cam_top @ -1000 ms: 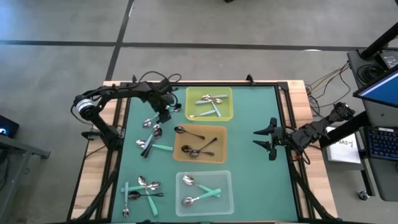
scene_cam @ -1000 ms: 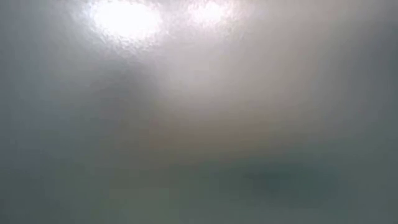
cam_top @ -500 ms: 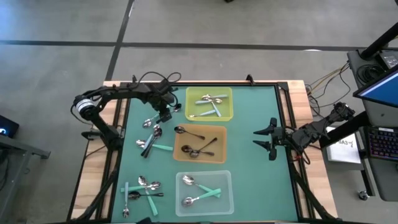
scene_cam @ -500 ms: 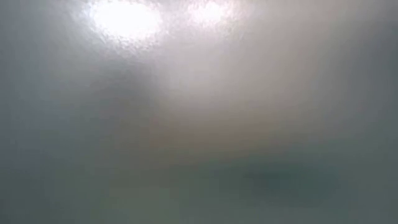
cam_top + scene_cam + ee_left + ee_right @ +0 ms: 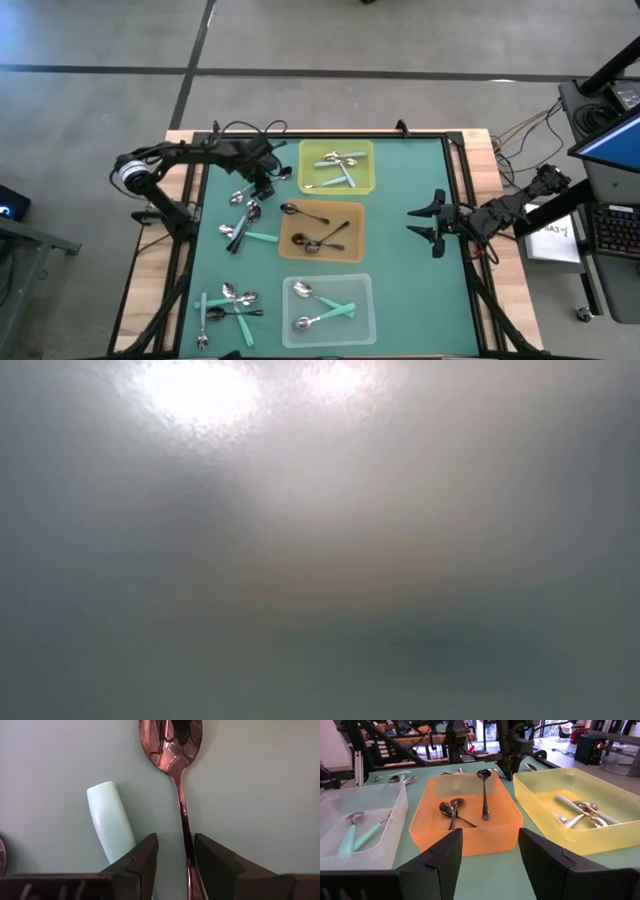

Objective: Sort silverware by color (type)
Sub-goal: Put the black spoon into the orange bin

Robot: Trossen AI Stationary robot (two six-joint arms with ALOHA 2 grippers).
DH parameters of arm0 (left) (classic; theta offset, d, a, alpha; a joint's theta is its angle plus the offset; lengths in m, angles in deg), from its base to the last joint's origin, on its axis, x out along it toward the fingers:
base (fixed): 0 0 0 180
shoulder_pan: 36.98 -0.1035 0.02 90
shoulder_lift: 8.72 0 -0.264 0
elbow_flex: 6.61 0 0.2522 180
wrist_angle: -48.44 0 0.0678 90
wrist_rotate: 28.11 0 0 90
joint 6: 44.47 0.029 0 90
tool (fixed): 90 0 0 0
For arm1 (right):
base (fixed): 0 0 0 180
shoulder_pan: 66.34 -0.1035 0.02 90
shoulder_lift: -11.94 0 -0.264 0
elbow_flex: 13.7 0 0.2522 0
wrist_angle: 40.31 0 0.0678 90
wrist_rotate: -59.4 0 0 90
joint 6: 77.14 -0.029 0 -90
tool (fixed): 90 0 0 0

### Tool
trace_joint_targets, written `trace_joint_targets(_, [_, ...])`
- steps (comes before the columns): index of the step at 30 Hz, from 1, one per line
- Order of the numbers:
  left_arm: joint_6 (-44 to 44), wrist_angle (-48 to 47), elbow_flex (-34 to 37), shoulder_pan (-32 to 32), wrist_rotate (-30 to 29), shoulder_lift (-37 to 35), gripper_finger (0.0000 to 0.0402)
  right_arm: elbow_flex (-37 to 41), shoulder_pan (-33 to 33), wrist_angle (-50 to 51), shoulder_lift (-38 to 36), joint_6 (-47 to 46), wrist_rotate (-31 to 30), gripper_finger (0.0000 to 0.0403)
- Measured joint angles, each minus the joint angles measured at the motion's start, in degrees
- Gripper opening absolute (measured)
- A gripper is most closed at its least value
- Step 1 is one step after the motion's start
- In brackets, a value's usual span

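Spoons (image 5: 333, 168) in yellow tray (image 5: 366, 186), orange tray (image 5: 350, 252), clear tray (image 5: 362, 330); both jaws spread.

This looks like a robotics lab: a bare concrete floor (image 5: 420, 60), loose cables (image 5: 520, 130) beside the tabletop (image 5: 420, 290), a keyboard (image 5: 610, 230), and more workbenches (image 5: 420, 737) in the room behind.

Both arms are dark and slender-jointed. Black cables loop by the left arm (image 5: 190, 155). The right gripper (image 5: 428, 224) ends in two dark tapering fingers (image 5: 435, 865).
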Motion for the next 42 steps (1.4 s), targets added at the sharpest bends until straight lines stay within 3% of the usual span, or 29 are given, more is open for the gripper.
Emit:
trace_joint_targets(3, [0.1,0.8,0.6,0.0,-0.7,0.0,0.0102,0.0,0.0,0.0,0.0,0.0,0.0,0.0185])
trace_joint_targets(9, [-2.5,1.0,0.0,0.0,-1.2,0.3,0.0010,0.0,0.0,0.0,0.0,0.0,0.0,0.0185])
trace_joint_targets(15, [-3.5,-2.7,-3.7,0.0,-0.6,-0.5,0.0003,0.0,0.0,0.0,0.0,0.0,0.0,0.0185])
trace_joint_targets(23, [-4.0,-3.5,-9.5,1.0,6.0,-3.4,0.0001,0.0,0.0,0.0,0.0,0.0,0.0,0.0185])
trace_joint_targets(27, [-4.6,-5.3,-11.0,3.1,6.5,-4.3,0.0001,0.0,0.0,0.0,0.0,0.0,0.0,0.0185])
trace_joint_targets(33, [-5.6,-11.3,-13.4,10.2,6.9,-7.3,0.0000,0.0,0.0,0.0,0.0,0.0,0.0,0.0185])
trace_joint_targets(42, [-14.0,-9.5,-15.9,29.6,6.7,-7.6,0.0000,0.0,0.0,0.0,0.0,0.0,0.0,0.0185])
